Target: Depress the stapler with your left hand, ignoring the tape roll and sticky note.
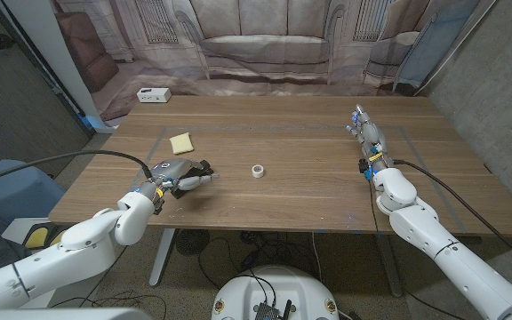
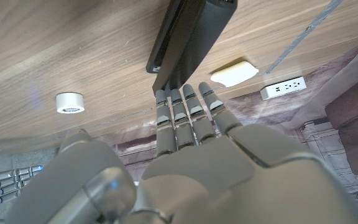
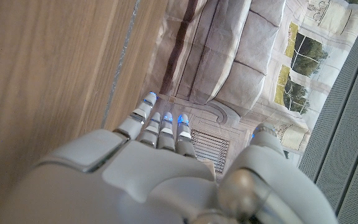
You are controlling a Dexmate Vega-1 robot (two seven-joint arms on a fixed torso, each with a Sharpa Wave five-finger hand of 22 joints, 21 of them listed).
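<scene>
so your left hand (image 1: 188, 181) sits at the stapler (image 1: 166, 167) near the table's (image 1: 300, 142) left front, fingers (image 2: 188, 112) straight and close together, tips against its end, gripping nothing. tape roll (image 1: 258, 171) lies just right, sticky note (image 1: 181, 142) behind. your right hand (image 1: 369, 142) waits far right, fingers extended, empty.

matt grained wooden table (image 1: 309, 191), smooth black plastic stapler (image 2: 191, 37), glossy grey plastic left hand (image 2: 185, 168)

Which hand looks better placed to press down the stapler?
The left hand: its fingers already reach the stapler. The right hand stands far across the table.
</scene>
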